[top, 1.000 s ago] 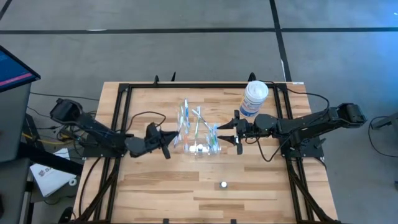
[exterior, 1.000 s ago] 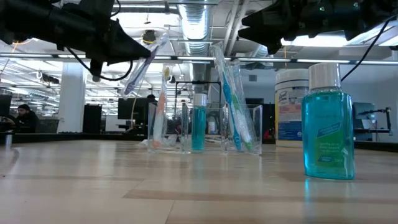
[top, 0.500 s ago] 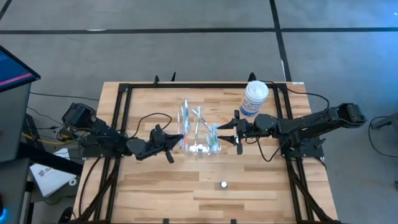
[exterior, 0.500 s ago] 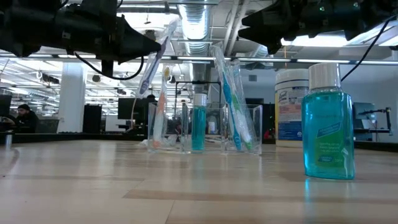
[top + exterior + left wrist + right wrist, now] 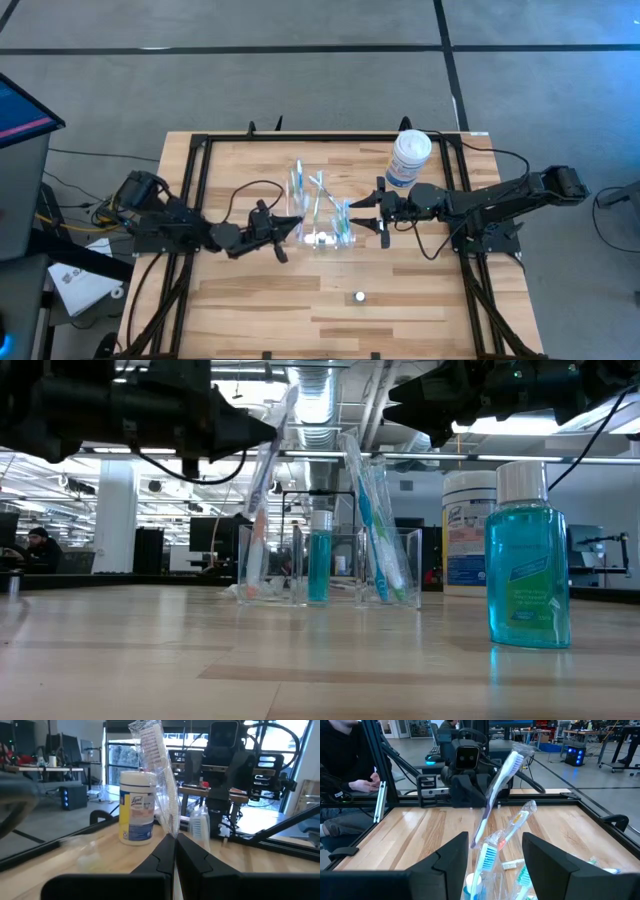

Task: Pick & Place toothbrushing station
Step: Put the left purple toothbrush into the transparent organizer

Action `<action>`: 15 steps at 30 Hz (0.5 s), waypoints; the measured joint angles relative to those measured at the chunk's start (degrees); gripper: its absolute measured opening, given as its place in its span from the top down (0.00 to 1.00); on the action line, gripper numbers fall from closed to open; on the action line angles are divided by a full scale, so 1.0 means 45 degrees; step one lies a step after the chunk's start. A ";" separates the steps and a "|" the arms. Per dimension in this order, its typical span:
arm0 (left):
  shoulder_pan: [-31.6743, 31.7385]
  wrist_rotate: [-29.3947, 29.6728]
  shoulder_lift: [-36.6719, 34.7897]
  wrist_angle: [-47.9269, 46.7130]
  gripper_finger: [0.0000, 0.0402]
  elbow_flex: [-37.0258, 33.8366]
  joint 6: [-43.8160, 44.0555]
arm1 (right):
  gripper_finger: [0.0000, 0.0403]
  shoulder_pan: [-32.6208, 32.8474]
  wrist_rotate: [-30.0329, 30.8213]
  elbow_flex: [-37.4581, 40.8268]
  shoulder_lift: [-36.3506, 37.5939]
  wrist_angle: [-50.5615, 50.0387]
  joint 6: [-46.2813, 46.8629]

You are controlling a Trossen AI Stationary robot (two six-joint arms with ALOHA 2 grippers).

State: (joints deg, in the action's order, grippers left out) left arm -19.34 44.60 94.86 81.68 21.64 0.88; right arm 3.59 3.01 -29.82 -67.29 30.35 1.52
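Left claw [image 5: 290, 228] advanced, wrapped toothbrush [image 5: 160, 780] clamped

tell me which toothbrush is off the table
The wrapped toothbrush pinched in the left tool; the others stand in the clear holder.

A white wipes tub [image 5: 410, 157] with a blue label stands upright on the wooden table [image 5: 250, 300], just behind the spread right jaws. A bottle of teal liquid [image 5: 527, 556] with a white cap stands well in front of both jaws, near the table's front edge
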 joint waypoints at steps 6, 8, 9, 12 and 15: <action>0.0406 -0.0322 0.0884 0.0013 1.00 0.0680 -0.0139 | 0.56 -0.0003 0.0000 0.0000 0.0000 -0.0093 0.0000; 0.0472 -0.0326 0.1082 0.0080 1.00 0.0817 -0.0144 | 0.56 0.0002 0.0000 0.0000 0.0000 -0.0148 0.0000; 0.0473 -0.0326 0.1203 0.0081 1.00 0.0885 -0.0144 | 0.56 0.0002 0.0000 0.0000 0.0000 -0.0174 0.0000; 0.0473 -0.0326 0.1565 0.0080 1.00 0.1005 -0.0140 | 0.56 -0.0003 0.0000 0.0000 0.0000 -0.0243 0.0000; 0.0473 -0.0326 0.1903 0.0108 1.00 0.1182 -0.0143 | 0.56 0.0002 0.0000 0.0000 0.0000 -0.0248 0.0000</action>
State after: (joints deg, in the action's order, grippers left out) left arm -17.21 43.13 103.43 82.16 26.95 0.24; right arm 3.60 3.01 -29.82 -67.29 29.23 1.52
